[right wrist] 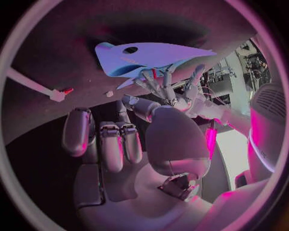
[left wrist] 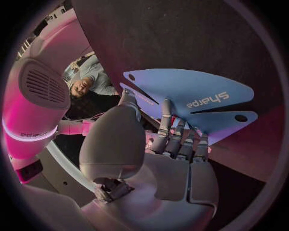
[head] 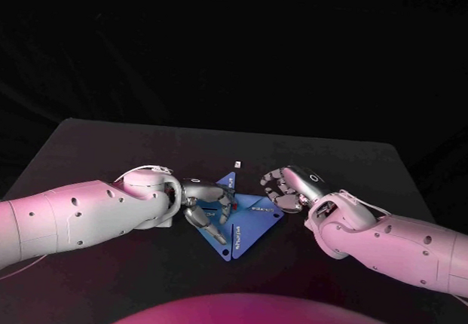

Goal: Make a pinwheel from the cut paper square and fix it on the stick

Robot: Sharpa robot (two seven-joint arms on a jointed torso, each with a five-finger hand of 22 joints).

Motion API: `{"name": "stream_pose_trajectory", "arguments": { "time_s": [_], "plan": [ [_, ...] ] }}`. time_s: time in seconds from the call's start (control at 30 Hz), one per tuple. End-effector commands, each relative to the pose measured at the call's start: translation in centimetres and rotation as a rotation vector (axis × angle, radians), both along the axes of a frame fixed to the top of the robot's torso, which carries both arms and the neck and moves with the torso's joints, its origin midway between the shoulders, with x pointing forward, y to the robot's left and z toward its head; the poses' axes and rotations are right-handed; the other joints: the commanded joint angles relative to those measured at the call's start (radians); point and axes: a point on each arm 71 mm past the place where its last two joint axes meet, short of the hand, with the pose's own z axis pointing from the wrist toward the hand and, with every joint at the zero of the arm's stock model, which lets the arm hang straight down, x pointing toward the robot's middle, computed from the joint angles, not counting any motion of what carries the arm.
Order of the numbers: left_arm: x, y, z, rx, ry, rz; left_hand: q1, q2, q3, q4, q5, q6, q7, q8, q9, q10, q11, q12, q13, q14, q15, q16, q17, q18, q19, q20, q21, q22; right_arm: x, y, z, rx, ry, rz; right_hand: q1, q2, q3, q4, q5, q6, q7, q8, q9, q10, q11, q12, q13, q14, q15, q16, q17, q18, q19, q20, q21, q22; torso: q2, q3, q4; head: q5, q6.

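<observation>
Centrally, left robot hand [head: 207, 204] holding blue paper [head: 255, 213], right robot hand [head: 284, 186] curled empty at its edge

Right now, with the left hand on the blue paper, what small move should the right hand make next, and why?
Probably lower the right hand onto the nearest free punched corner of the blue cut paper square and pinch it. The left hand rests at the paper's centre, the right holds nothing, and the thin white stick lies apart.
</observation>
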Motion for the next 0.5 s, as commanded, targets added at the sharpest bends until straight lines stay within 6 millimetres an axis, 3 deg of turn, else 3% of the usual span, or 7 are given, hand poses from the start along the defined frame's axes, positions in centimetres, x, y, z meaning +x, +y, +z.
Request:
{"name": "stream_pose_trajectory", "arguments": {
  "time_s": [0.03,0.1,0.23,0.3,0.5],
  "plan": [
    [-0.1,0.2,-0.3,0.015,0.01,0.004,-0.001,-0.012,-0.007,-0.001,-0.003,-0.005,0.006,0.002,0.001,-0.009,0.0,0.001,-0.002,-0.003,0.006,-0.004,0.0,0.013,-0.006,0.001,-0.003,0.001,-0.4,-0.2,0.2,0.013,0.036,0.02,0.011,0.003,0.007,-0.001,0.013,0.011,0.0,0.003,-0.001,0.102,0.002,0.003,0.263,0.104,0.006,0.004,0.263,0.001,0.011,-0.001,0.005,0.004,0.0,-0.0007,-0.0004,0.001,0.0],
    [-0.1,0.2,-0.2,0.012,0.006,0.006,-0.001,-0.017,-0.01,-0.001,-0.002,-0.007,0.006,0.001,0.002,-0.014,0.0,0.001,-0.002,-0.003,0.006,-0.004,0.0,0.013,-0.005,0.001,-0.002,0.001,-0.6,-0.5,0.1,-0.008,0.072,0.022,0.011,0.006,0.01,-0.002,0.024,0.014,-0.001,0.005,-0.002,0.102,0.002,0.003,0.263,0.104,0.005,0.004,0.263,0.001,0.013,-0.001,0.008,0.007,0.0,-0.0006,-0.0007,0.002,0.0],
    [-0.1,0.2,-0.2,0.009,-0.004,0.007,-0.001,-0.017,-0.01,-0.001,-0.002,-0.007,0.006,0.001,0.002,-0.014,0.0,0.001,-0.002,-0.003,0.006,-0.004,0.0,0.013,-0.005,0.001,-0.002,0.001,-1.2,-0.9,-0.2,-0.069,0.166,0.027,0.011,0.016,0.04,-0.016,0.103,0.02,-0.001,0.006,-0.006,0.102,0.0,0.003,0.263,0.104,0.004,0.004,0.263,-0.002,0.02,-0.003,0.019,0.021,-0.001,0.0006,0.0,0.003,0.0],
    [-0.1,0.3,-0.1,0.007,-0.01,0.008,0.001,-0.024,-0.015,-0.001,-0.002,-0.008,0.006,0.002,0.003,-0.017,-0.001,0.001,-0.002,-0.002,0.005,-0.004,0.0,0.013,-0.005,0.001,-0.002,0.001,-1.6,-0.9,-0.4,-0.095,0.213,0.024,-0.005,0.028,0.091,-0.018,0.15,0.018,0.001,0.001,-0.014,0.102,0.001,0.003,0.263,0.104,0.004,0.004,0.263,-0.003,0.024,-0.005,0.027,0.032,-0.001,0.0006,0.0004,0.003,0.0],
    [-0.1,0.3,-0.1,0.008,-0.027,0.012,-0.001,-0.038,-0.026,0.0,-0.002,-0.008,0.004,0.003,0.006,-0.02,-0.003,0.002,-0.001,0.0,0.004,-0.004,0.001,0.013,-0.004,0.001,-0.002,0.001,-2.6,-0.7,-0.3,-0.124,0.311,-0.005,-0.065,0.038,0.191,-0.025,0.212,-0.006,0.008,-0.022,-0.039,0.102,0.006,0.003,0.263,0.104,0.007,0.004,0.263,-0.007,0.032,-0.003,0.048,0.057,-0.001,-0.0004,-0.0005,0.001,0.0]
  ]
}}
